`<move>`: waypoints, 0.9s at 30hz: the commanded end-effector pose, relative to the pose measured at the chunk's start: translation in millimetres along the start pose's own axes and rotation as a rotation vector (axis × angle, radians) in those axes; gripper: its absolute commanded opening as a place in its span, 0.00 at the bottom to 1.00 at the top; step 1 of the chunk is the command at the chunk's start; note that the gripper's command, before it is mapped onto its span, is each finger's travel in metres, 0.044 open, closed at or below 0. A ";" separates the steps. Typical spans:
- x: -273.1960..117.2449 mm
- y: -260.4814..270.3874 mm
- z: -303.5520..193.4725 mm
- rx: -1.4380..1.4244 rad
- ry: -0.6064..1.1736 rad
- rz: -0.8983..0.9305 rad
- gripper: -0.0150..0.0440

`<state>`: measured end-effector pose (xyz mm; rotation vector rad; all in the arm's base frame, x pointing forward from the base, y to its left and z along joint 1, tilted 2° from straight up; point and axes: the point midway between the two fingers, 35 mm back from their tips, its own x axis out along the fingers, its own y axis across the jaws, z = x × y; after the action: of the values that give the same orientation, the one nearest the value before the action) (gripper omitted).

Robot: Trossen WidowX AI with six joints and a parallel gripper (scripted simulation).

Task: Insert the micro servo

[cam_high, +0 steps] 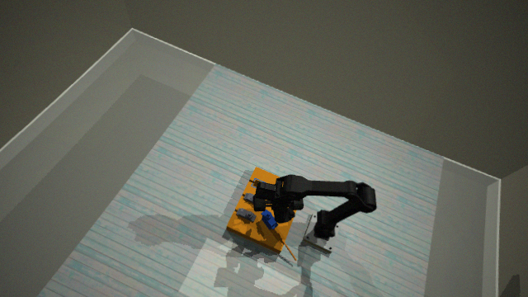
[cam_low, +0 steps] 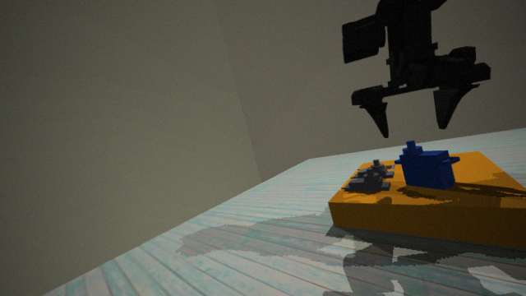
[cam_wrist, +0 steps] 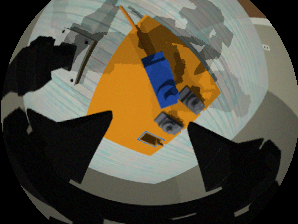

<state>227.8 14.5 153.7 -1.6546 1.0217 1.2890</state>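
Hovering above the one orange deck (cam_low: 472,214) on the bench (cam_low: 246,242), the single gripper (cam_low: 411,123) has its fingers (cam_low: 380,117) spread wide and empty. Step in hand, as judged: the approach to pick up. The one blue micro servo (cam_low: 427,168) stands loose on the deck, shaft up, directly beneath. Next move calls for descending to straddle its body, then closing. Two grey servos (cam_low: 370,178) sit seated already; one marked pocket (cam_wrist: 149,139) shows (wrist view only).
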 end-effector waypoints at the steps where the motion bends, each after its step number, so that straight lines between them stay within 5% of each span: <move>1: -2.5 -3.4 8.1 -0.109 -0.032 0.010 1.00; 14: -9.4 -7.7 40.3 -0.516 -0.154 0.041 1.00; 27: 15.6 -5.7 45.5 -0.536 -0.160 0.042 1.00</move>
<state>220.7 56.6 138.8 -1.8820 0.6523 1.7927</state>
